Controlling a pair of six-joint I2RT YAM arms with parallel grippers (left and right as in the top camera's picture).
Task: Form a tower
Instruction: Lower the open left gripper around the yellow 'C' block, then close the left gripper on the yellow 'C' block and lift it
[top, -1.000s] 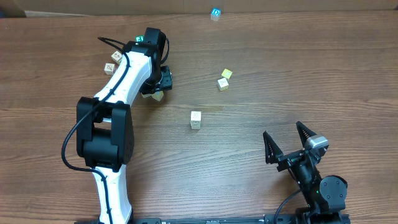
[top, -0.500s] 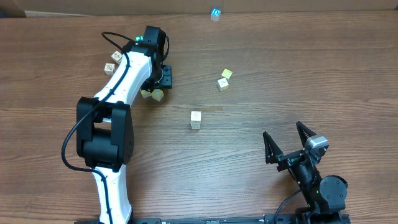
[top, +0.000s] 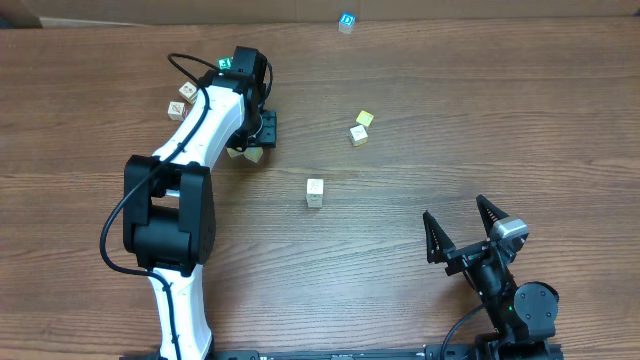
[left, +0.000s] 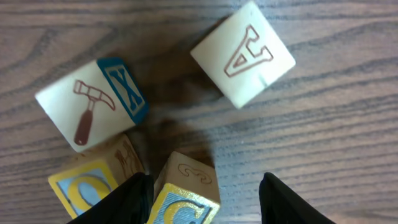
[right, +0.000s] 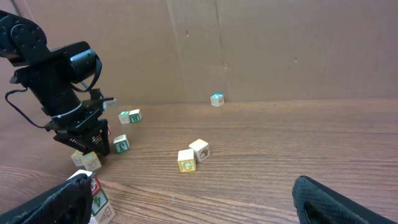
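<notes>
hovering over a cluster, the left gripper (left: 208, 196), jaws half open, straddles a yellow c cube (left: 185, 210) without gripping it, right gripper (top: 453, 208) wide and empty, tower (top: 315, 192) mid-table; closing could catch the crowding o cube (left: 87, 190).

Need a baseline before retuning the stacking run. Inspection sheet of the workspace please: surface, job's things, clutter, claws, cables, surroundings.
Surface: brown wood-grain table.
Job's things: tower, a short narrow stack mid-table, apart from both arms.
Clutter: yellow cube beside a pale cube; blue cube at the far edge; two cubes beyond the left arm; A cube, hammer cube and O cube by the left claw.
Grippers: left claw open, low over the table, C cube between its fingers but not clamped; right claw open, nothing in it.
Cables: black cable loops off the left arm.
Surroundings: cardboard wall behind the table.
</notes>
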